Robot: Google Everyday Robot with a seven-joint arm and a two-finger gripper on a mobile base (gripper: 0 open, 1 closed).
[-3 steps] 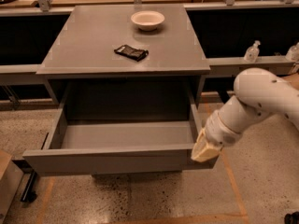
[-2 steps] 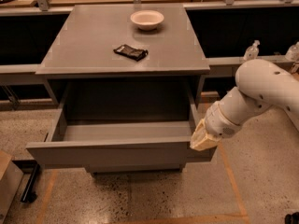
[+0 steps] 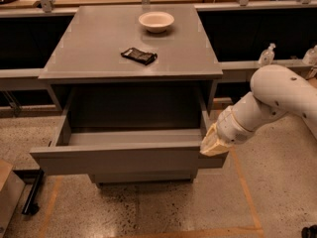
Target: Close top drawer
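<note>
While the cream gripper [image 3: 214, 144], its opening impossible to tell, sits against the right end of the top drawer [image 3: 119, 158], that drawer juts open toward the frame's bottom, long front running left-right, below the cabinet top [image 3: 99, 48] bearing a bowl [image 3: 156, 21].
</note>
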